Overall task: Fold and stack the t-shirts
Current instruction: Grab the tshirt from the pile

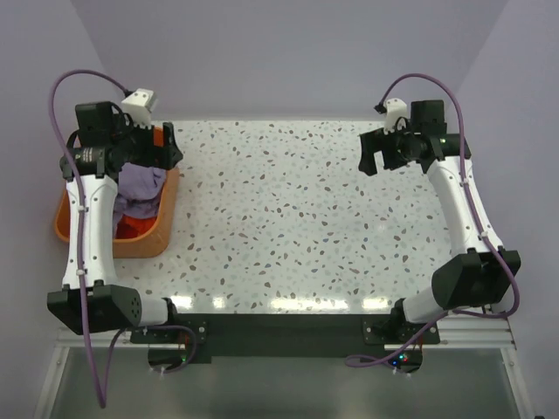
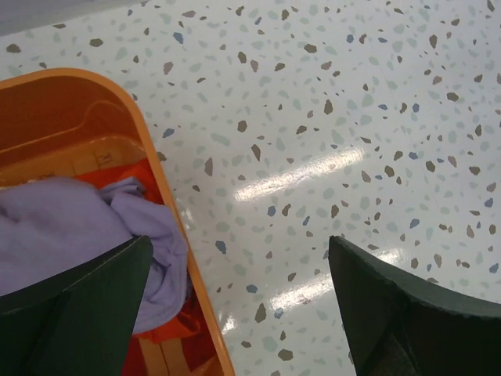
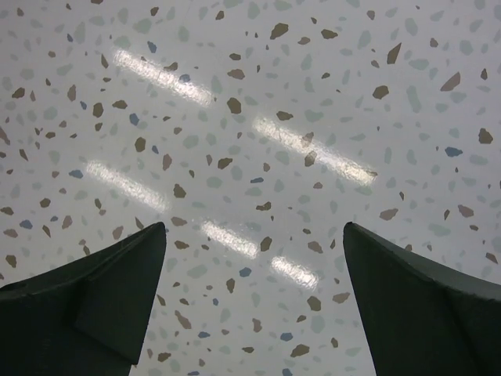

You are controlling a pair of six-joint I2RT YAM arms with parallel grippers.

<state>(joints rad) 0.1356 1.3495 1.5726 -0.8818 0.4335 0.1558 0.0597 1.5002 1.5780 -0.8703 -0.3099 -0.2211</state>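
Both t-shirts lie crumpled in the orange basket (image 1: 162, 229) at the left edge of the table (image 1: 279, 218), the lavender t-shirt (image 2: 63, 235) on top of the orange-red t-shirt (image 2: 119, 175). The left gripper (image 2: 239, 244) hangs over the basket rim, jaws wide and empty. The right gripper (image 3: 254, 229), equally wide, holds nothing above the table. The left gripper should descend onto the lavender cloth, clear of the rim, and pinch a high fold.

Top view: basket (image 1: 162, 229) partly hidden by left arm (image 1: 94, 229). Left wrist view: red shirt (image 2: 117, 174) mostly covered by purple shirt (image 2: 63, 227); basket cut off at left & bottom edges.
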